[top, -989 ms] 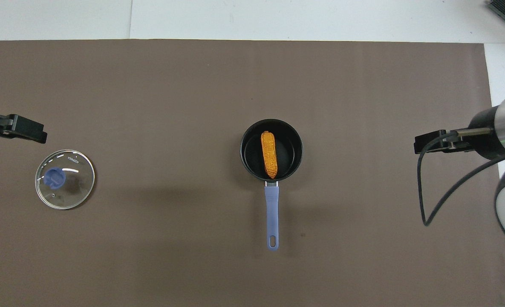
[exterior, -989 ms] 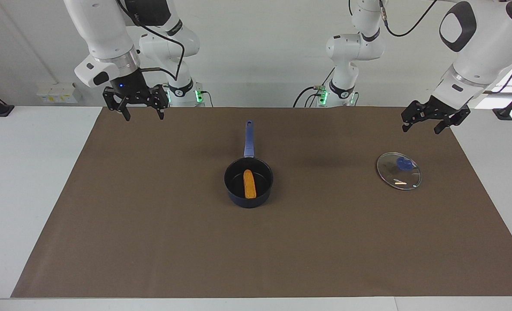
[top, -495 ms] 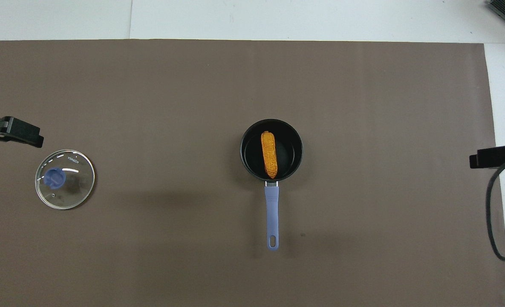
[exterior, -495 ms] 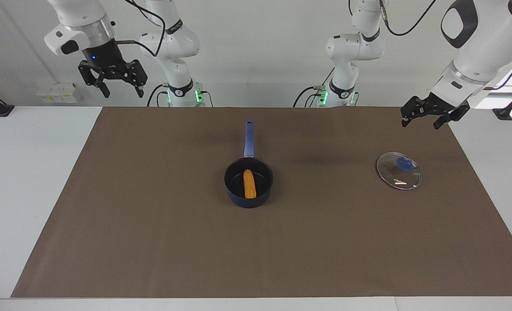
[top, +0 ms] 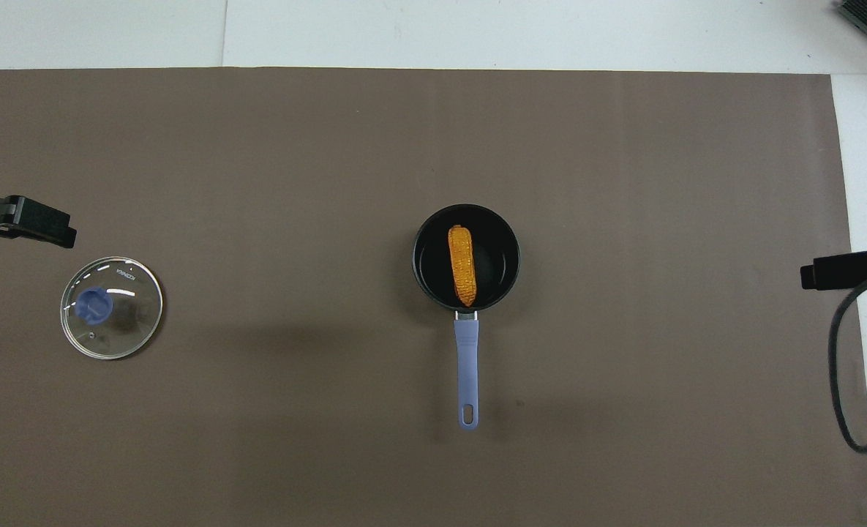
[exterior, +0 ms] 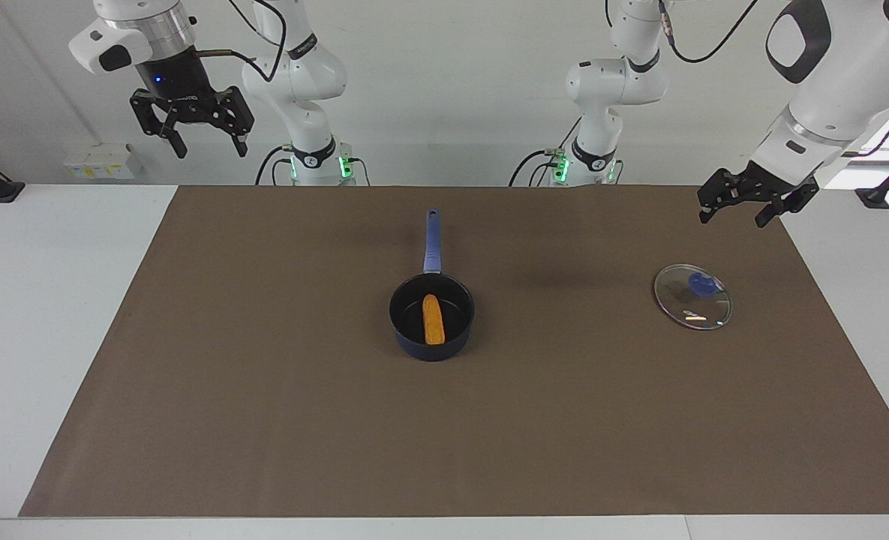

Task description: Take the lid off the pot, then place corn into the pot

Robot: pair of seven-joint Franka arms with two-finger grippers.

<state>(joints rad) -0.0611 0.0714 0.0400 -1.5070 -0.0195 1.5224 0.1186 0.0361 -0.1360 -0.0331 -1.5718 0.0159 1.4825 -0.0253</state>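
Inside the pot (top: 424,282), the corn (top: 462,266) lies along the handle line; both grippers released.

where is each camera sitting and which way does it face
Facing view: high across the table, looking back at the robots; both arms and bases show, left hand raised over the mat edge near the lid, right hand raised at the right arm's end.
Overhead view: high above the robots' end, looking steeply down and forward; only the tips of both hands show at the edges.
Shared: the brown mat, the pot holding the corn, and the lid, half a turn apart.
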